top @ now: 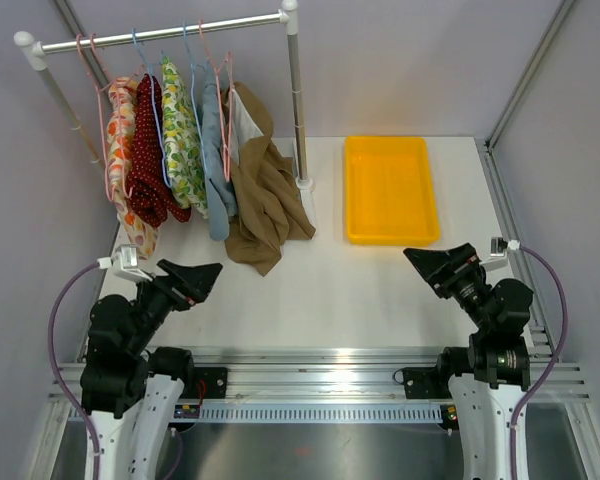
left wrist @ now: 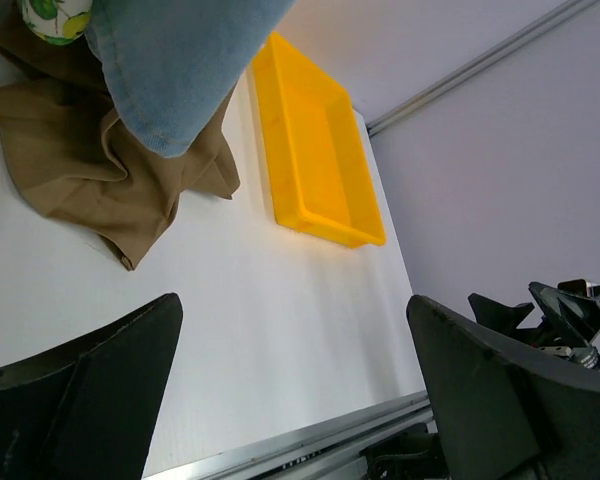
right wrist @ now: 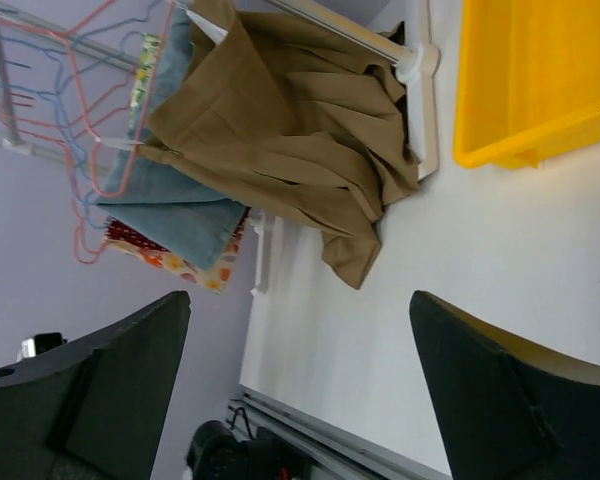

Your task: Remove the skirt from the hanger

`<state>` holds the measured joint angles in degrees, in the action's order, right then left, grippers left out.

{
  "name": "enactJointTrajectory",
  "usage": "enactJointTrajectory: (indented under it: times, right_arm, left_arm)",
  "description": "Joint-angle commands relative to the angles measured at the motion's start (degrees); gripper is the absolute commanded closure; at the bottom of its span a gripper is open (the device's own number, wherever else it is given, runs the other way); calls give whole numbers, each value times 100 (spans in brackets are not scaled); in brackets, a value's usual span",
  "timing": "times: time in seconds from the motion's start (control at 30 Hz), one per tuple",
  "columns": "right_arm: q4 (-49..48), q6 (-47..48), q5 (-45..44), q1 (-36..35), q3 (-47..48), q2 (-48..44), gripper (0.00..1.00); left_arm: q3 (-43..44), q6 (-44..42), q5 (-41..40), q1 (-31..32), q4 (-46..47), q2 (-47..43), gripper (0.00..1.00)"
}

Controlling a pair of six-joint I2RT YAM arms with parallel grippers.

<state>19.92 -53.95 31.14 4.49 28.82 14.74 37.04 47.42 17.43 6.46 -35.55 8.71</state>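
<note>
A tan pleated skirt (top: 265, 195) hangs from the rightmost pink hanger (top: 223, 100) on the rack, its lower part pooled on the white table. It also shows in the left wrist view (left wrist: 90, 170) and in the right wrist view (right wrist: 280, 130). My left gripper (top: 208, 272) is open and empty above the near left of the table, well short of the skirt; its jaws stand wide apart in the left wrist view (left wrist: 293, 300). My right gripper (top: 417, 257) is open and empty at the near right, also wide apart in its own view (right wrist: 300, 297).
The rack rail (top: 160, 32) carries several more hangers with a blue denim garment (top: 216, 170), a green floral one (top: 183, 135), a red dotted one (top: 150, 160) and an orange floral one (top: 125, 150). The rack post (top: 297, 100) stands beside the skirt. A yellow tray (top: 352, 190) lies at the back right.
</note>
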Motion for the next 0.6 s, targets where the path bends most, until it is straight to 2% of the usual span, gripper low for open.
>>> enactJointTrajectory:
  times: [0.0, 0.03, 0.1, 0.2, 0.23, 0.43, 0.5, 0.53, 0.57]
  right_arm:
    - [5, -992, 94, -18, 11, -356, 0]
    - [-685, -1342, 269, -27, -295, -402, 1]
    - [-1033, -1591, 516, -18, -464, -324, 1]
    - [-526, -971, 446, -18, 17, 44, 0]
    - [-81, -455, 307, -27, 419, 142, 0]
    - [1064, 954, -247, -18, 1651, 705, 0]
    - [1276, 1219, -414, -18, 1828, 845, 0]
    - [1469, 1473, -615, -18, 1960, 890, 0]
    - [1532, 1580, -704, -18, 1996, 916, 0]
  left_arm:
    - [628, -591, 270, 5, -198, 70, 1]
    - [803, -707, 174, 5, -180, 78, 1]
    - [1672, -1109, -255, 5, -592, 419, 1]
    - [3148, -1733, -574, -4, -1155, 1622, 2]
    - [3465, -1840, -583, -4, -1260, 1930, 5]
    - [5742, -2114, -487, 13, -1033, 4162, 6]
    - [6295, -2227, -652, 118, -1059, 4733, 5]
    - [6838, -2298, -792, 223, -1129, 5258, 3]
    - [7165, -2368, -1220, 564, -1173, 5586, 3]
